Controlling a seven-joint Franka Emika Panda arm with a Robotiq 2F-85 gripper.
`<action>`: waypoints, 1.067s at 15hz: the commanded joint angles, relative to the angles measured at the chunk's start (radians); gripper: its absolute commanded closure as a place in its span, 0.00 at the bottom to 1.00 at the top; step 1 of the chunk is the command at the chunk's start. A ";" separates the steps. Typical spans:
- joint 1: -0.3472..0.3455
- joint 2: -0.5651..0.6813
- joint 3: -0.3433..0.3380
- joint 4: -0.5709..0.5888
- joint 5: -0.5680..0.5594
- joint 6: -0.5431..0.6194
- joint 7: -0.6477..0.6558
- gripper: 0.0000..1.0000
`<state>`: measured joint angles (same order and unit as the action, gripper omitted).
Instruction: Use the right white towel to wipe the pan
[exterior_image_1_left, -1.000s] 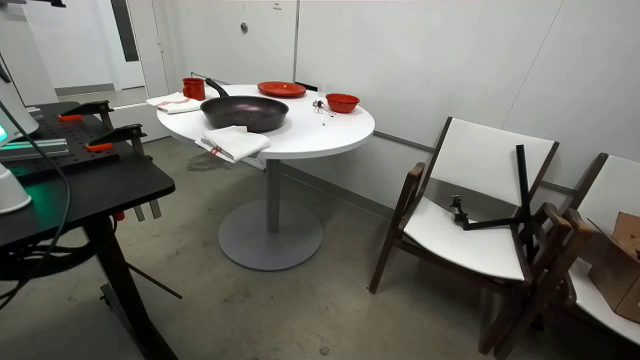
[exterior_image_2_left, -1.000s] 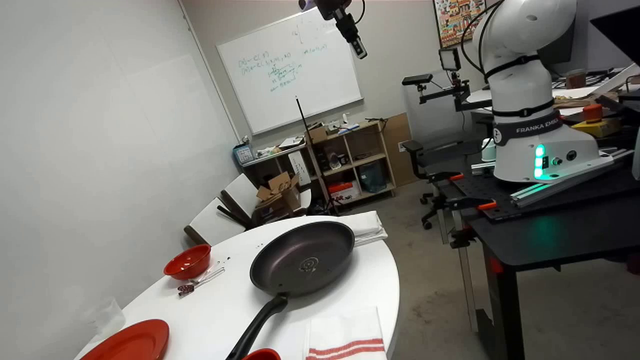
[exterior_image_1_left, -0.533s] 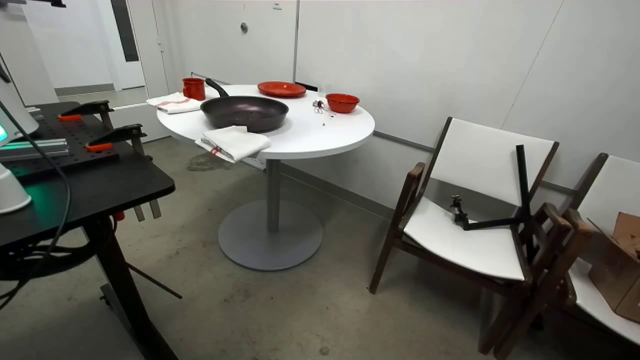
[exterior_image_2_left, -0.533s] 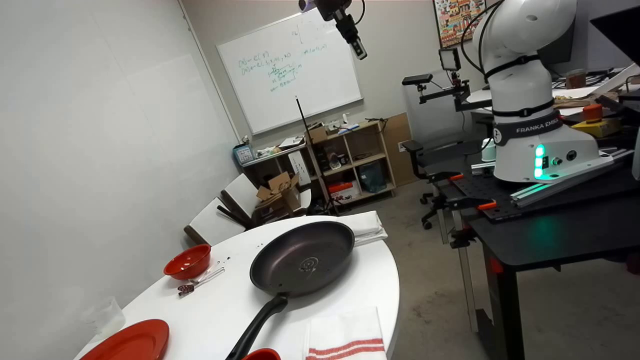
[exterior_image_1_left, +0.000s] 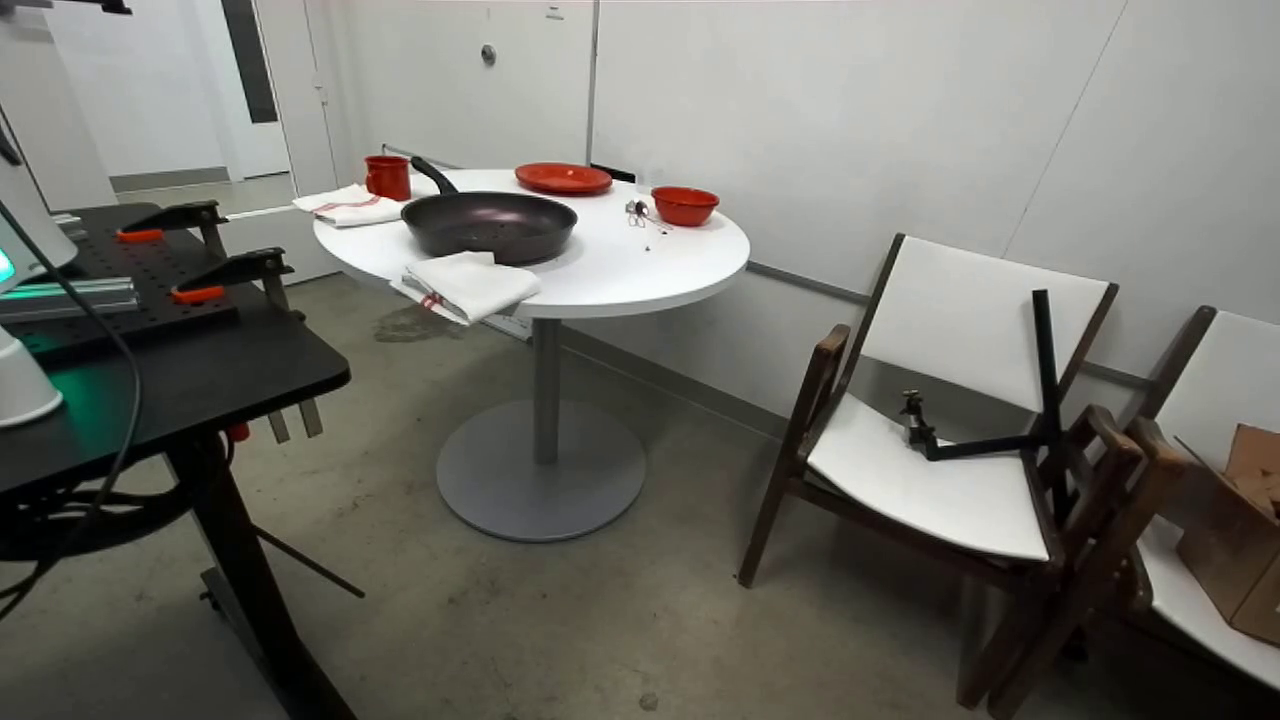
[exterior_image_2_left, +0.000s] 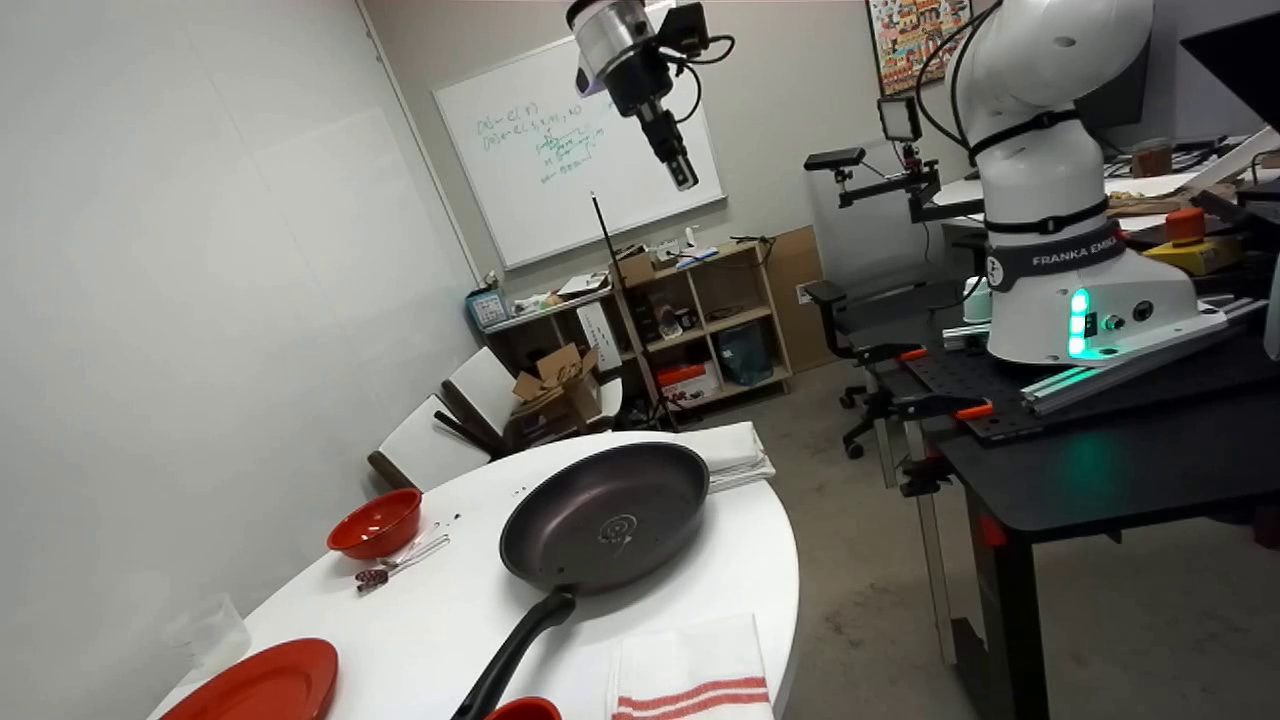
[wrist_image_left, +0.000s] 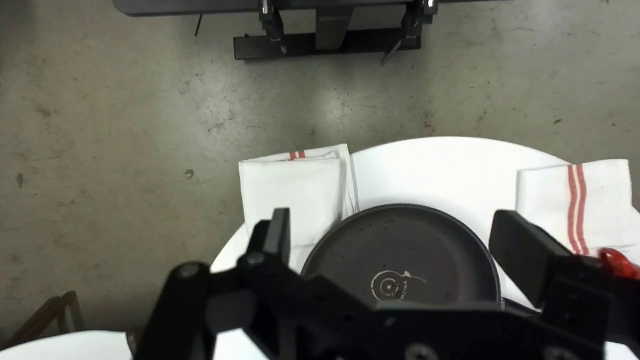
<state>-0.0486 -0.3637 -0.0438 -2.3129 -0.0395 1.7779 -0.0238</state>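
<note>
The right white towel (exterior_image_1_left: 470, 283) is folded and a little rumpled, with a bit of red stripe at one end. It reaches over the edge of the round table beside the black pan (exterior_image_1_left: 490, 228); whether they touch I cannot tell. From above, in the wrist view, this towel (wrist_image_left: 292, 195) is on the left and the pan (wrist_image_left: 425, 250) below the jaws, partly hidden by my gripper (wrist_image_left: 392, 220). Its fingers are spread wide with nothing held. In an exterior view my gripper (exterior_image_2_left: 683, 175) hangs high above the table, well clear of the pan (exterior_image_2_left: 610, 515).
A flatter striped cloth (wrist_image_left: 575, 205) lies past the pan's handle side. The round table (exterior_image_1_left: 620, 280) also bears a red mug (exterior_image_1_left: 388, 178), a red plate (exterior_image_1_left: 563, 178), a red bowl (exterior_image_1_left: 685, 206) and small metal utensils (exterior_image_2_left: 400, 563). A black workbench (exterior_image_1_left: 180, 390) stands beside it.
In an exterior view my gripper has come down and to the left since half a second ago, so more of the wrist shows. The towels and pan have not moved.
</note>
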 joint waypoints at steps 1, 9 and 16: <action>0.004 0.129 -0.036 0.013 0.034 0.134 -0.088 0.00; -0.013 0.339 -0.070 0.013 0.174 0.355 -0.272 0.00; -0.092 0.470 -0.094 0.038 0.346 0.431 -0.480 0.00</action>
<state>-0.1104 0.0461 -0.1325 -2.3100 0.2159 2.1858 -0.3978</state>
